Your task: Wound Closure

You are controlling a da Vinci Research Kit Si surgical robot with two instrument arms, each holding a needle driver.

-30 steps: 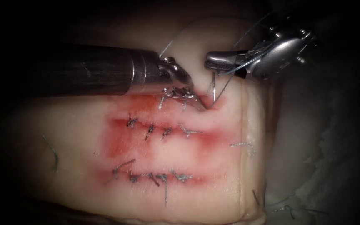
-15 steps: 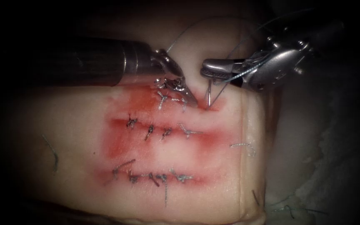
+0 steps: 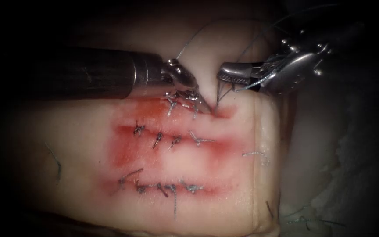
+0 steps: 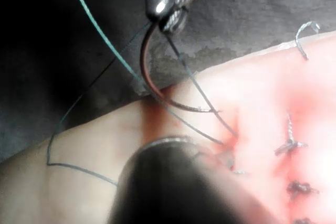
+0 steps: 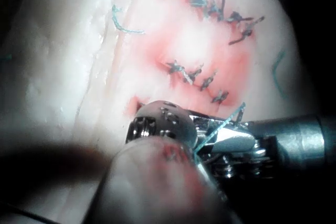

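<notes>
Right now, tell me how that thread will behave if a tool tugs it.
The thread is probably floppy: it droops in loose loops over the tissue. Likely light too, hanging freely from the right tool, which holds the needle.

Two tools were in the field: the left tool (image 3: 198, 98) entered from 9 o'clock and the right tool (image 3: 235, 74) from 2 o'clock. One curved needle (image 3: 218, 95) was there. One piece of tissue (image 3: 84, 145) carried three red-stained cuts: the top cut (image 3: 185, 105), the middle cut (image 3: 172, 139) at centre, and the lower cut (image 3: 163, 188) toward 6 o'clock. One loose thread end (image 3: 57, 163) lay at 8 o'clock.
</notes>
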